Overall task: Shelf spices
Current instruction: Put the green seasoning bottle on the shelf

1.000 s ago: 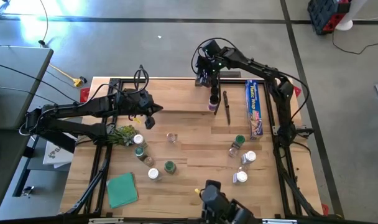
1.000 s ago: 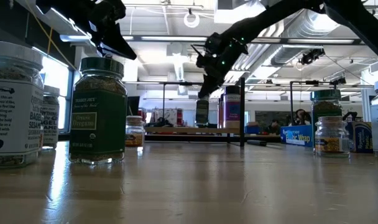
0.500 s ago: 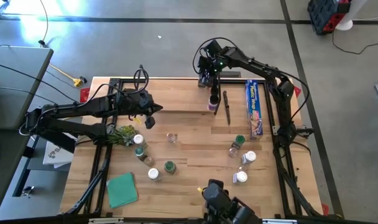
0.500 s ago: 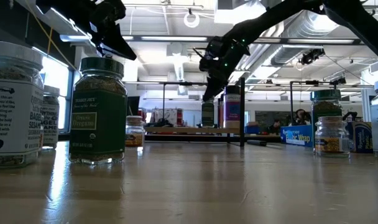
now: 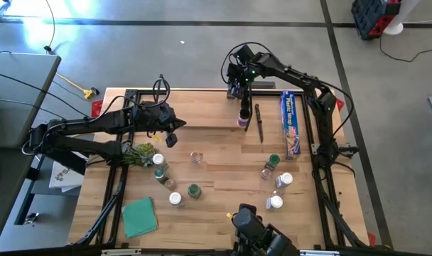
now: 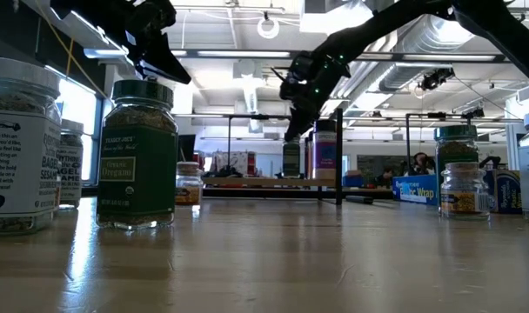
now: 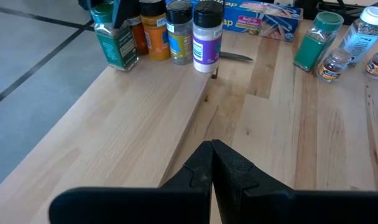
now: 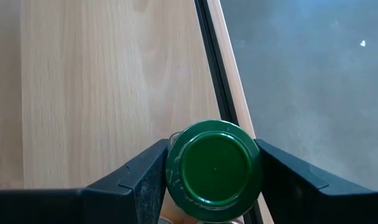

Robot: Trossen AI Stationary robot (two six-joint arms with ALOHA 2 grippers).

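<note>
We see the right claw (image 8: 211, 180) clamped on a green-lidded spice jar (image 8: 214, 167) at the shelf (image 7: 114, 124) far end, left claw (image 7: 212, 163) pinched shut, empty above the worktop (image 5: 230, 178); rigid, light, probably slick, so grip just under the lid.

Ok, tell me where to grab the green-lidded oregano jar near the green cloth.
Take the oregano jar by its round green lid, left end effector coming straight down: it stands upright, and the white-lidded jar crowds one side.
</note>
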